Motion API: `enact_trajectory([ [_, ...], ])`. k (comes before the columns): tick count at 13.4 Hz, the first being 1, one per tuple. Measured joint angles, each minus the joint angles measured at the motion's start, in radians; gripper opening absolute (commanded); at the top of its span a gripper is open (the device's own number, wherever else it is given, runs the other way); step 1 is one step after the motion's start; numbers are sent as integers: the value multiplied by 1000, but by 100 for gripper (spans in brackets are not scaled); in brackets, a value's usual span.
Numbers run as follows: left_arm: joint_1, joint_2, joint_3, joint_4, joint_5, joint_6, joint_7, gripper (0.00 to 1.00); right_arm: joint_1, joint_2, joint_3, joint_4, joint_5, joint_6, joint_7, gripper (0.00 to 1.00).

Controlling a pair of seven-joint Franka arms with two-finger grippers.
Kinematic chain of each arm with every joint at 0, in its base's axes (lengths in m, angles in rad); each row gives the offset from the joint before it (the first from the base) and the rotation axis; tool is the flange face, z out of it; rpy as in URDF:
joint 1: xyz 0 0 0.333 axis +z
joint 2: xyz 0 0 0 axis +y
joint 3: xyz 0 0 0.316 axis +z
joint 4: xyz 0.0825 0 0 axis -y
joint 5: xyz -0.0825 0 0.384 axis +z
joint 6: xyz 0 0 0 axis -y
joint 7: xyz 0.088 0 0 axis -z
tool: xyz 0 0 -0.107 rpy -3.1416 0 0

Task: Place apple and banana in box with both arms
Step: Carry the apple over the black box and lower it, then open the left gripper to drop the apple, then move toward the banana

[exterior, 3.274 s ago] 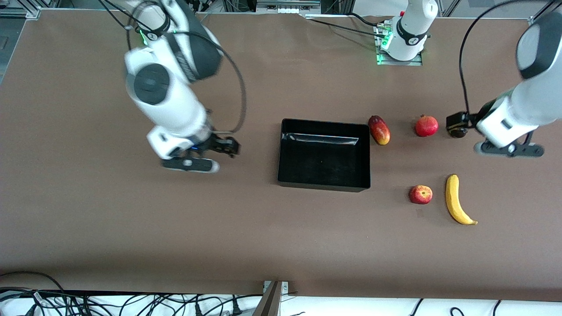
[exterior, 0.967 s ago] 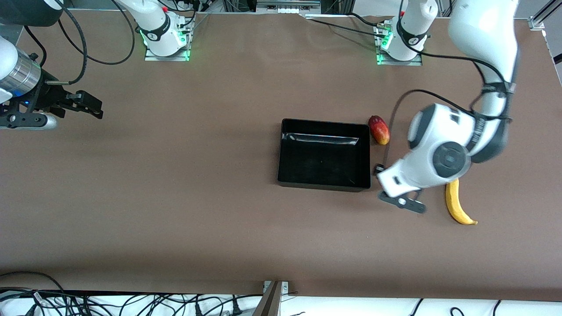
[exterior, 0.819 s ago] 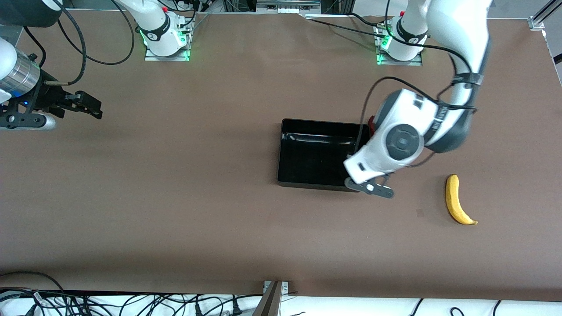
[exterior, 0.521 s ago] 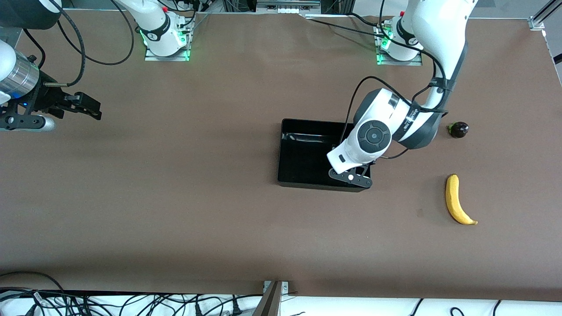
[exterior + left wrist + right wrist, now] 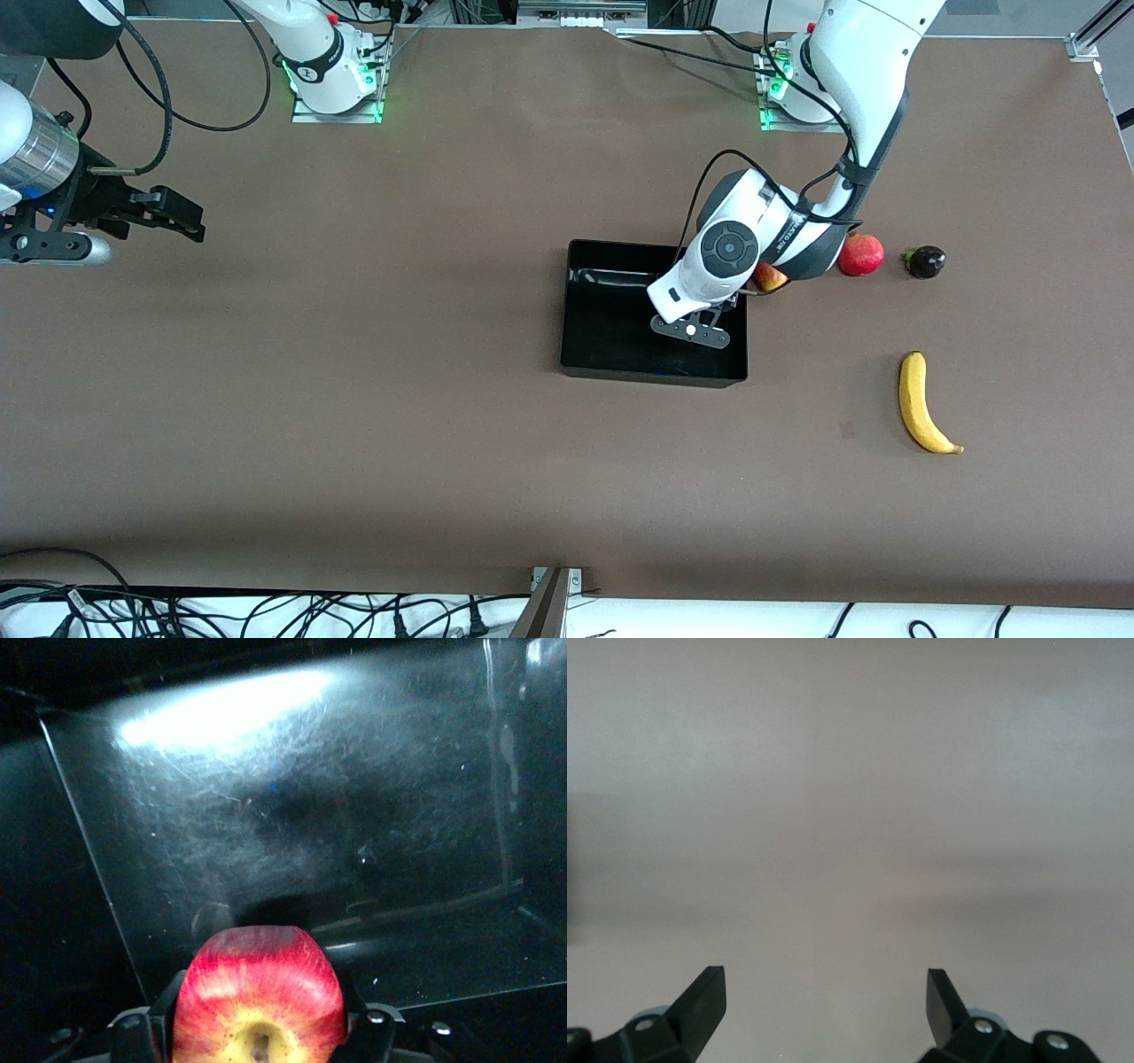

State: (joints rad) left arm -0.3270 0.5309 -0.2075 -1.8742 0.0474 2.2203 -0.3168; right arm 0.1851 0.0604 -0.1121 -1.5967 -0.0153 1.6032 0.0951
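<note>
My left gripper (image 5: 694, 321) is shut on the apple (image 5: 259, 992), red with a yellowish patch round its stem dimple, and holds it over the inside of the black box (image 5: 568, 310), at the end nearer the left arm. The left wrist view shows the box floor (image 5: 292, 815) just below the apple. In the front view the hand hides the apple. The yellow banana (image 5: 920, 403) lies on the table toward the left arm's end, nearer to the front camera than the box. My right gripper (image 5: 182, 217) waits open and empty (image 5: 824, 1001) over bare table at the right arm's end.
A red-yellow mango-like fruit (image 5: 771, 277) lies beside the box, partly under the left arm. A plain red round fruit (image 5: 861, 254) and a small dark fruit (image 5: 926, 261) lie farther toward the left arm's end. Cables lie along the table's front edge.
My left arm has carried the apple from its spot beside the banana to over the box. The right arm has stayed at its end of the table for the last second.
</note>
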Motion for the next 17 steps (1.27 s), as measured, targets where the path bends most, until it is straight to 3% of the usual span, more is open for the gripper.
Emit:
enact_trajectory([
  [1,-2,0,-2,-17,0,11,-6,38,0,0,0,0,0,0,0,100],
  [2,-3,0,-3,-35,0,33,-12,96,0,0,0,0,0,0,0,100],
  [3,-5,1,-3,-49,0,47,-14,100,0,0,0,0,0,0,0,100],
  [10,-3,-7,-2,-24,0,47,-15,100,0,0,0,0,0,0,0,100],
  [12,0,-23,1,92,0,-89,-15,100,0,0,0,0,0,0,0,100],
  [15,19,-45,42,346,61,-408,-13,100,0,0,0,0,0,0,0,100],
  [17,83,-38,96,408,127,-455,-7,100,0,0,0,0,0,0,0,100],
])
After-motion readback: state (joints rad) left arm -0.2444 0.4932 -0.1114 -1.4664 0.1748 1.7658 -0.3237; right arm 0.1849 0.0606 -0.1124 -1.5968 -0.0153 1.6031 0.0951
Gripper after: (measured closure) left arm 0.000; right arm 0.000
